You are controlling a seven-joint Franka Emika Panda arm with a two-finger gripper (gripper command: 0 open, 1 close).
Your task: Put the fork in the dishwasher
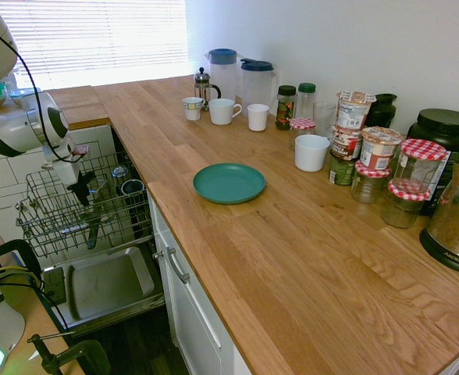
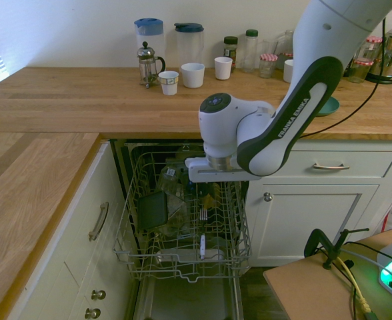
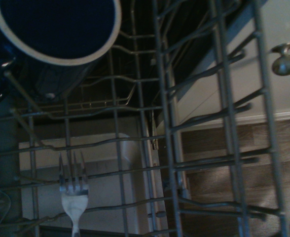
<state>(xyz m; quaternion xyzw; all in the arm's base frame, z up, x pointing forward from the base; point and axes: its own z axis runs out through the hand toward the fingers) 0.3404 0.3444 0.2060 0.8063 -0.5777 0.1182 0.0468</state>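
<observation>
The dishwasher stands open, with its grey wire rack [image 1: 58, 223] pulled out over the lowered door [image 1: 104, 285]. The fork [image 2: 202, 232] is slim and silver. It lies on the rack wires [image 2: 136, 253] near the rack's middle, and its tines point toward the back of the machine. In the wrist view the fork [image 3: 73, 197] rests on the wires below a dark blue mug [image 3: 56, 29]. My gripper [image 1: 82, 195] hangs just above the rack, over the fork. It is open and clear of the fork, with nothing between its fingers.
A dark mug [image 1: 132, 187] and a dark square container [image 2: 153, 210] sit in the rack. White drawers [image 1: 186, 297] flank the dishwasher under the wooden worktop. A teal plate [image 1: 229, 183], cups, jars and jugs stand on the worktop.
</observation>
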